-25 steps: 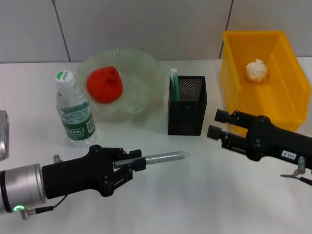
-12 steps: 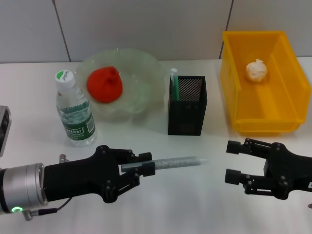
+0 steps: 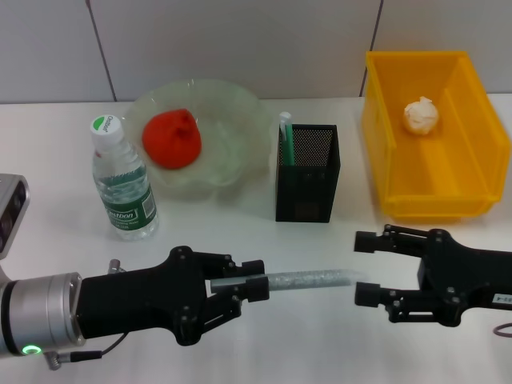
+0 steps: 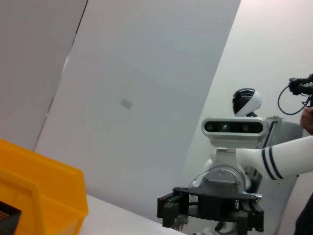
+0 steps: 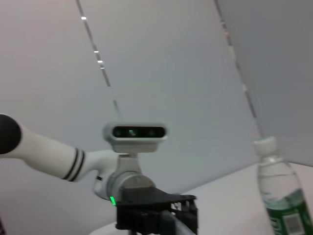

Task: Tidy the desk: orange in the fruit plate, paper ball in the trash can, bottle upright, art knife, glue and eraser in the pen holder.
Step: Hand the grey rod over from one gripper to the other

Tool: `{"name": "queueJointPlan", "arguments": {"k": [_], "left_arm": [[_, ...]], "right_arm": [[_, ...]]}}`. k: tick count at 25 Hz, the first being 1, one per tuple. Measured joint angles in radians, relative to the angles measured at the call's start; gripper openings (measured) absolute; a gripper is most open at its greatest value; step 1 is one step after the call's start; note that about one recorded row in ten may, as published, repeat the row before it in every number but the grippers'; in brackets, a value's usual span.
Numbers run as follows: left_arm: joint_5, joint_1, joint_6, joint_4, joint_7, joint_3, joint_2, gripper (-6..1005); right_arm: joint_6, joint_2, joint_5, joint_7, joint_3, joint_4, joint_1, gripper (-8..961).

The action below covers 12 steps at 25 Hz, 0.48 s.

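Note:
My left gripper (image 3: 250,286) is shut on the art knife (image 3: 312,279), a grey rod held level above the front of the table and pointing right. Its clear tip reaches between the fingers of my open right gripper (image 3: 364,267), which faces it. The orange (image 3: 172,138) lies in the fruit plate (image 3: 240,112). The bottle (image 3: 122,180) stands upright beside the plate. The green glue (image 3: 286,136) sticks out of the pen holder (image 3: 307,172). The paper ball (image 3: 421,116) rests in the trash can (image 3: 432,188). The eraser is out of view.
My left wrist camera shows at the head view's left edge. A tiled wall runs behind the table. The left wrist view shows the trash can (image 4: 39,196) and my right gripper (image 4: 166,213) farther off. The right wrist view shows the bottle (image 5: 281,196).
My left gripper carried the art knife rightward and toward the front. My right gripper moved level toward the front, away from the trash can, then shifted left until its open fingers framed the knife's tip.

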Motion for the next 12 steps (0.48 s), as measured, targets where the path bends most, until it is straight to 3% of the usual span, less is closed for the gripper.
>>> {"name": "queueJointPlan", "arguments": {"k": [12], "left_arm": [[-0.001,-0.026,0.018,-0.038,0.007,0.002,-0.003,182]], "right_arm": [[-0.023,0.016,-0.003,0.006,-0.038,0.005,0.04,791]]}}
